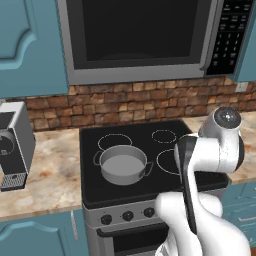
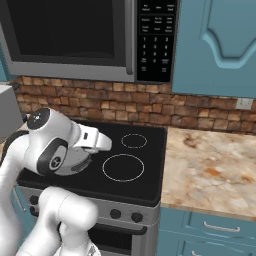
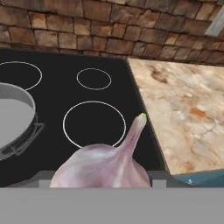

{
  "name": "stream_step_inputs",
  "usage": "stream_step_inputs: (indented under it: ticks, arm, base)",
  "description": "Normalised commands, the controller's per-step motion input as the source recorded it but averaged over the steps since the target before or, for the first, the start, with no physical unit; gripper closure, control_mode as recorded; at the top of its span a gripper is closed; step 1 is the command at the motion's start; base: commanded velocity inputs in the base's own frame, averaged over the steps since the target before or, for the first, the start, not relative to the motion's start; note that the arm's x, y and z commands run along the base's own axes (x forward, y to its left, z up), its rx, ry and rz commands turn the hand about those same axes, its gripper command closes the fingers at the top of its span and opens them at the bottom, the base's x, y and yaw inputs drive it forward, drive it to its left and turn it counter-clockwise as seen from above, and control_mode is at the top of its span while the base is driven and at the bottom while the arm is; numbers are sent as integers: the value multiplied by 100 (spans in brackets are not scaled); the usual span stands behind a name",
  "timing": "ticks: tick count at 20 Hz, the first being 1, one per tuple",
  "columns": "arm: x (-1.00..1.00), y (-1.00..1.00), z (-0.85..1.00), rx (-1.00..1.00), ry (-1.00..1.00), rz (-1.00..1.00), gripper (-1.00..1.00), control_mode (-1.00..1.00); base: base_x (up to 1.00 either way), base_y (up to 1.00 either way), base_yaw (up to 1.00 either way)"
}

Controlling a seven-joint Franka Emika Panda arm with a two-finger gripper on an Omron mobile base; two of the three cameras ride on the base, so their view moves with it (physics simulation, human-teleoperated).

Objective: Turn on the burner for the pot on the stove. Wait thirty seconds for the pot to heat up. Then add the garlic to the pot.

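Note:
The pot [image 1: 122,164], wide and grey with two loop handles, sits on the front left burner of the stove [image 1: 150,192]; its rim shows at the left of the hand view [image 3: 17,109]. The garlic [image 3: 105,164], a pale bulb with its pointed tip up, fills the bottom of the hand view right at my gripper [image 3: 101,181] and covers the fingertips. It hangs above the stove's front right area, to the right of the pot, so the gripper is shut on it. In the right base view my hand [image 2: 97,140] reaches over the black glass beside the pot [image 2: 75,164].
A row of black knobs [image 1: 127,216] lines the stove's silver front. The microwave [image 1: 140,35] hangs above the stove. A coffee machine [image 1: 12,145] stands on the left counter. Marbled counter [image 2: 210,165] runs to the right, with a brick wall [image 2: 150,107] behind.

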Motion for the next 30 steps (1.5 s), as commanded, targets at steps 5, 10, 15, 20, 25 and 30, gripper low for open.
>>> stream_step_inputs:
  ticks: [5,10,15,20,25,30]
  arm:
    - [-22,88,3,0,-1,6,100,-100]
    - [-29,81,0,1,-2,5,100,-100]
    - [1,62,-45,12,0,10,100,-100]
    - [24,35,-39,1,-13,5,100,-100]
    - [32,12,-25,6,-8,1,100,-100]
    - [27,1,-33,12,0,0,100,-100]
  base:
    - [0,0,0]
    - [0,0,0]
    - [0,0,0]
    - [0,0,0]
    - [0,0,0]
    - [0,0,0]
